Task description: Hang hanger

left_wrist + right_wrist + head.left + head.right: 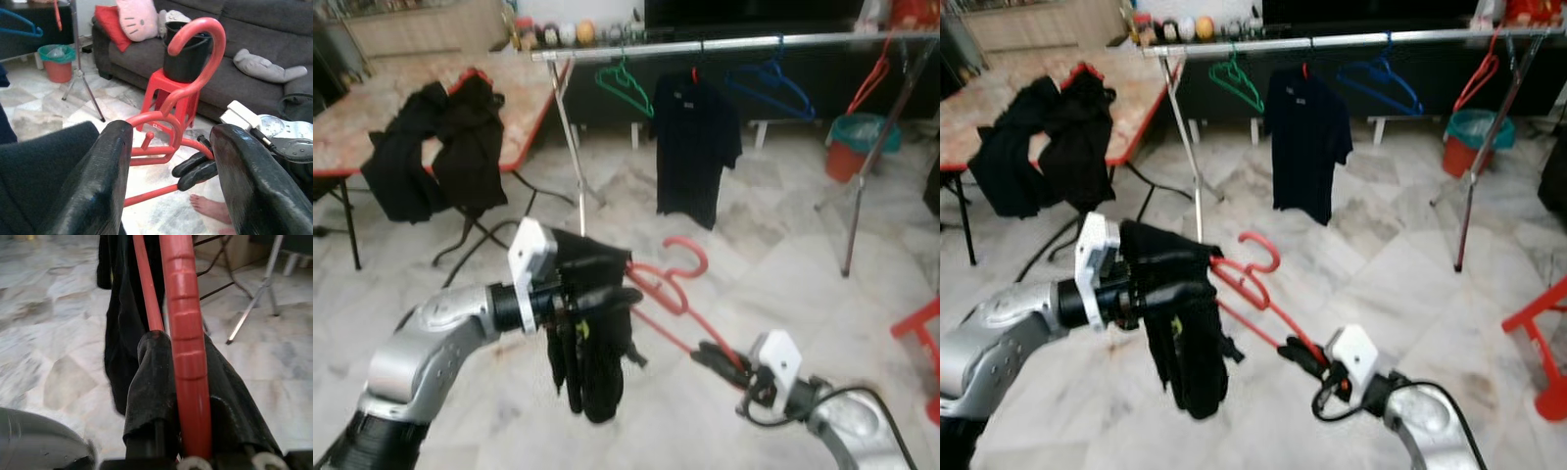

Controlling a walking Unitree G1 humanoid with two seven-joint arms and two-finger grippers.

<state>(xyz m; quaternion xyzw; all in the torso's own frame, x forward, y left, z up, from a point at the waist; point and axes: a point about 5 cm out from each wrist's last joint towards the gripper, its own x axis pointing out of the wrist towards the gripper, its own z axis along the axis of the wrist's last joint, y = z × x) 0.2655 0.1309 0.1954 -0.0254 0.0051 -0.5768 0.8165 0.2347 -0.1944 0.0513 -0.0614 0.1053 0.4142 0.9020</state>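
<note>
Red hanger (671,284) sits in the middle of the head view, low over the marble floor (773,264), with its hook pointing up toward 12 o'clock. The right gripper (720,357), at about 5 o'clock, is clenched on one bar of the hanger; in the right wrist view the red bar runs between its black fingers (151,382). The left gripper (597,284), at about 8 o'clock, has its fingers spread apart beside the hanger's other end, and a black garment (592,367) hangs down from it. At 12 o'clock stands a metal clothes rack (724,44) with a green hanger (625,83), a black shirt (695,147) and a blue hanger (771,83) on its rail. At 10 o'clock a table (391,98) carries more dark clothes (435,147).
</note>
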